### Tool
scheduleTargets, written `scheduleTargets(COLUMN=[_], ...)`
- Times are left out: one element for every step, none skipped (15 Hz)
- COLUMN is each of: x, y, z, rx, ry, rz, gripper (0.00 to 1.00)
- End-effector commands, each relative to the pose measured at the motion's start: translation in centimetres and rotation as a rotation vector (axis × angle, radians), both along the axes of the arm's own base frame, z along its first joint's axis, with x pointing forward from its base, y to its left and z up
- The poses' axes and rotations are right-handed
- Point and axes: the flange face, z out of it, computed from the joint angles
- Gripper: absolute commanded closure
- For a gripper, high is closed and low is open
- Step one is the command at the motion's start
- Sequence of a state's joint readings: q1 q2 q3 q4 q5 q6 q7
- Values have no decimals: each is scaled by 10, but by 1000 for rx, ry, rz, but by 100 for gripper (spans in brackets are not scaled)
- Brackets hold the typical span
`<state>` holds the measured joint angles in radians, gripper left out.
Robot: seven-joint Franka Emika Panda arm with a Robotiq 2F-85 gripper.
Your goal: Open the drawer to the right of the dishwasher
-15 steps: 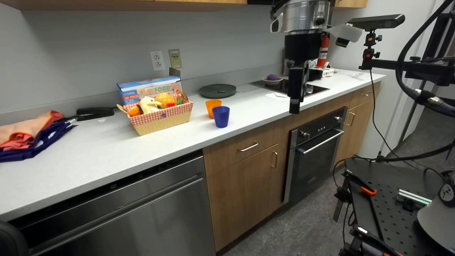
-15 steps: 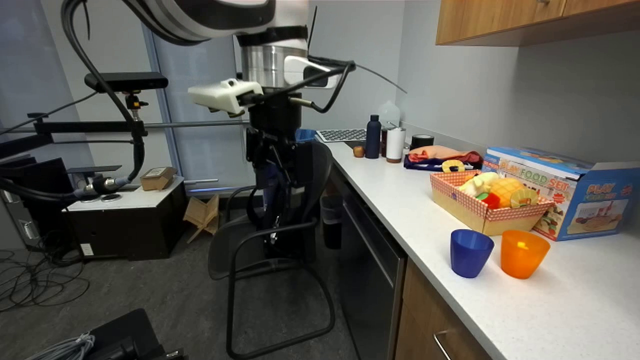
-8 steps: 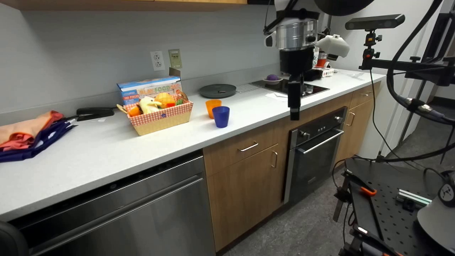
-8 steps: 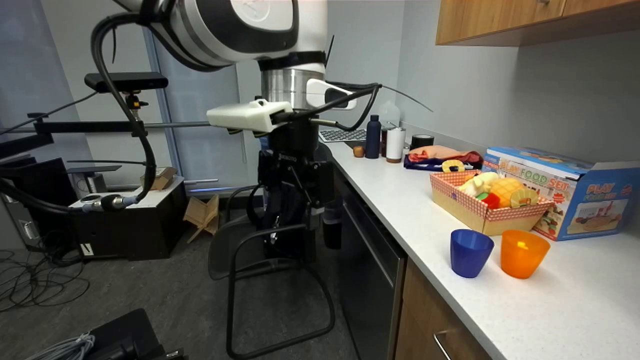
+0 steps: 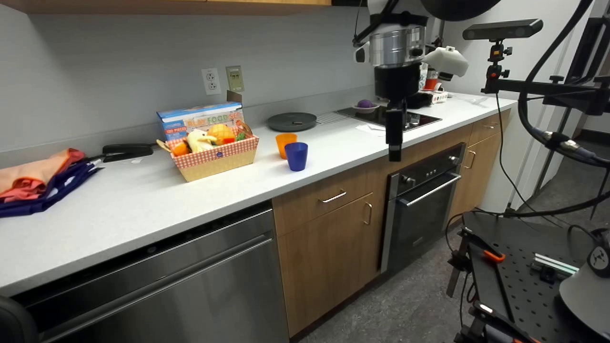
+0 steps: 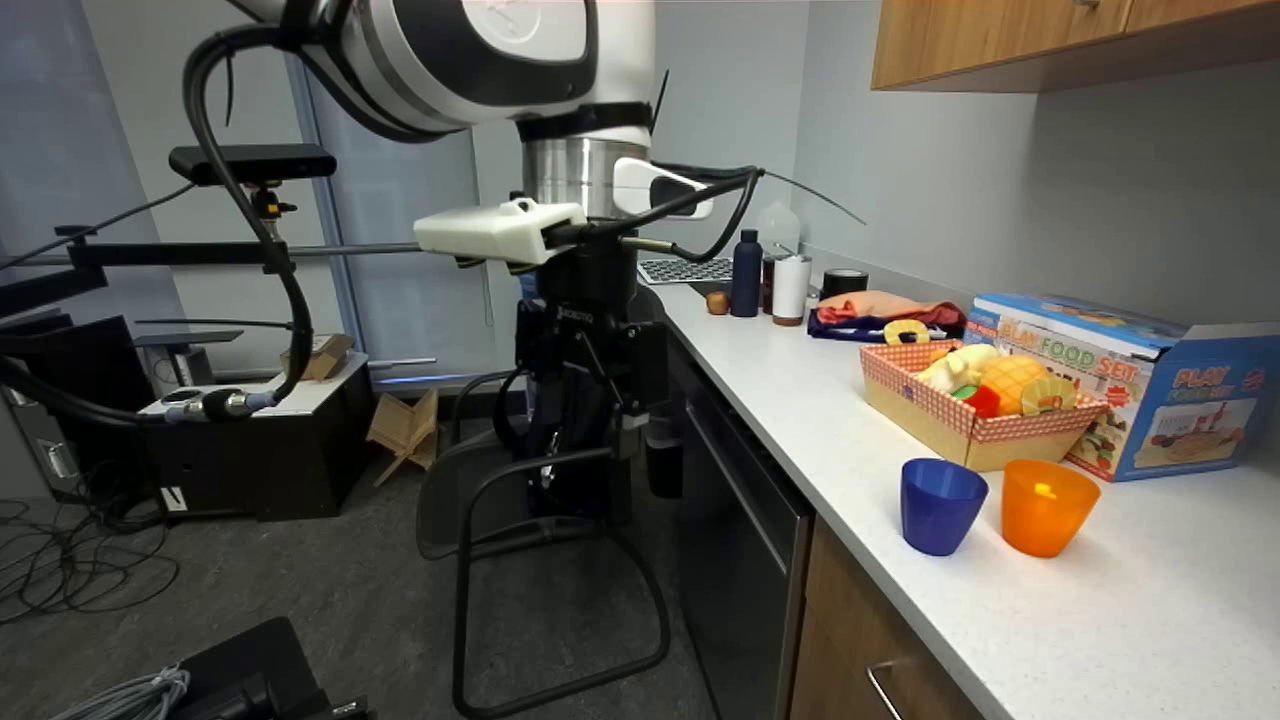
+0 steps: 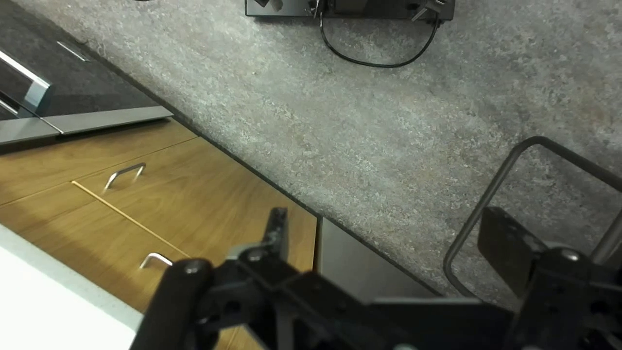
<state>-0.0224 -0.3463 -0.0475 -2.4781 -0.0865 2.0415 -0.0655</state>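
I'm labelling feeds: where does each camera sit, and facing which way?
Wrist view: sits above the open gripper, seen along the bottom; faces down at drawer and floor.
In an exterior view: high near the dishwasher, facing the wall obliquely; gripper and silver collar show.
In an exterior view: high, facing along the countertop toward the dishwasher; arm and gripper show.
In both exterior views: drawer, blue cup, orange cup.

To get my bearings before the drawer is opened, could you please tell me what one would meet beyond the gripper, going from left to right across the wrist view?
Left to right: oven handle, cabinet door handle, drawer handle, dishwasher front, black chair frame.
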Motion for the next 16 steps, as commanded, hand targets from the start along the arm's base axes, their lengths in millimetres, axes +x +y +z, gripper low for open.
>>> scheduleTargets(x=[13, 18, 25, 31, 38, 44, 64, 72, 82, 92, 101, 109, 116, 123, 127, 130], y=[2, 2, 1, 0, 0, -1, -46, -56, -72, -89, -109, -125, -138, -150, -156, -160], z=[-4, -10, -15, -21, -29, -37, -43, -49, -54, -61, -68, -73, -78, -85, -91, -98], rx=[45, 82, 77, 85, 87, 83, 69, 60, 53, 49, 46, 47, 47, 49, 58, 62], ry=[-2, 20, 25, 30, 36, 40, 42, 37, 34, 34, 34, 35, 42, 49, 64, 79], rz=[76, 136, 179, 218, 252, 274, 287, 295, 298, 300, 301, 307, 314, 322, 339, 360], gripper=[0, 0, 0, 0, 0, 0, 0, 0, 0, 0, 0, 0, 0, 0, 0, 0])
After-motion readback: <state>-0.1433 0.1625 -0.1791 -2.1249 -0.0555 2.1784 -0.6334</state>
